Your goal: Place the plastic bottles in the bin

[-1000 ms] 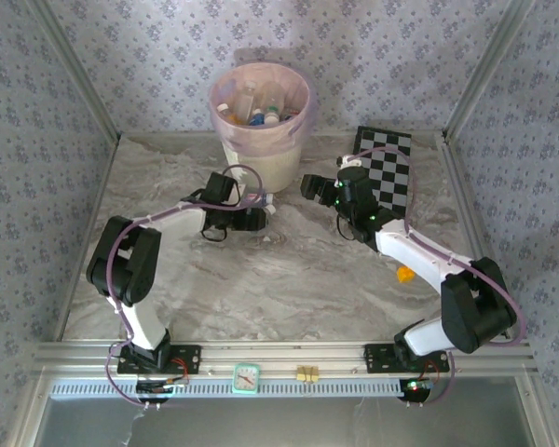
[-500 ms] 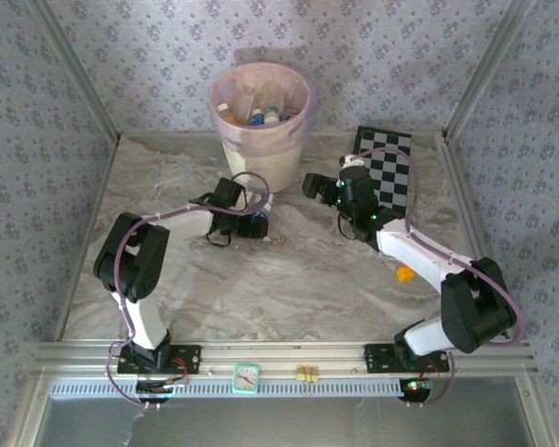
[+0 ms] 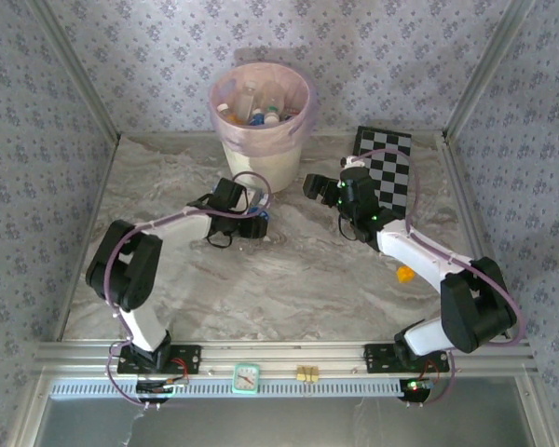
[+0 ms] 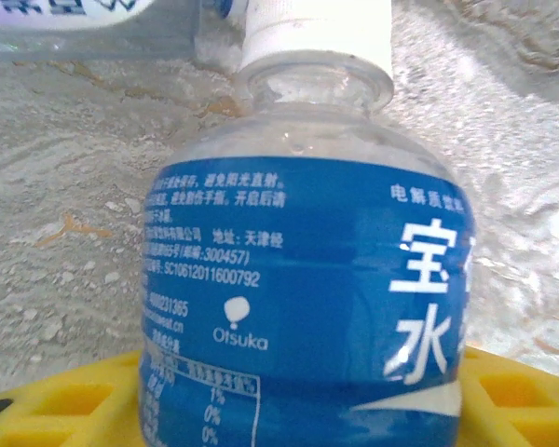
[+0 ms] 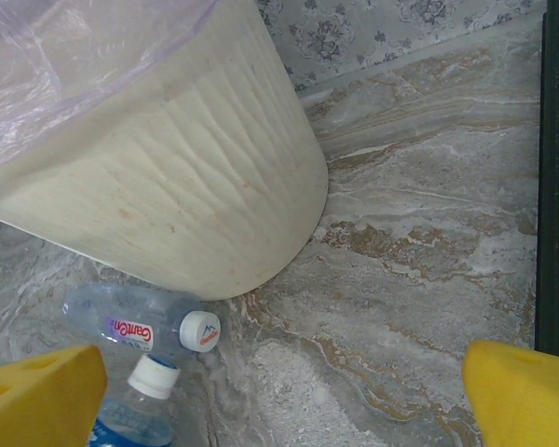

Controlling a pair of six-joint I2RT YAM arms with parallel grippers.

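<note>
Left wrist: left gripper (image 4: pixel 289 410) is straddling a blue-labelled bottle (image 4: pixel 307 279), perhaps clamping it, unclear; right gripper (image 5: pixel 279 391) is hanging wide open near the bin (image 5: pixel 186 177).

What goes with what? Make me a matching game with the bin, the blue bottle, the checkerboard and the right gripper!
Things
1. bin
2. blue-label bottle
3. checkerboard
4. right gripper

Clues
A. black and white squares
B. wide open, holding nothing
C. round and cream-white
D. between the yellow fingers of the left gripper

Pairs: 1-C, 2-D, 3-A, 4-B
</note>
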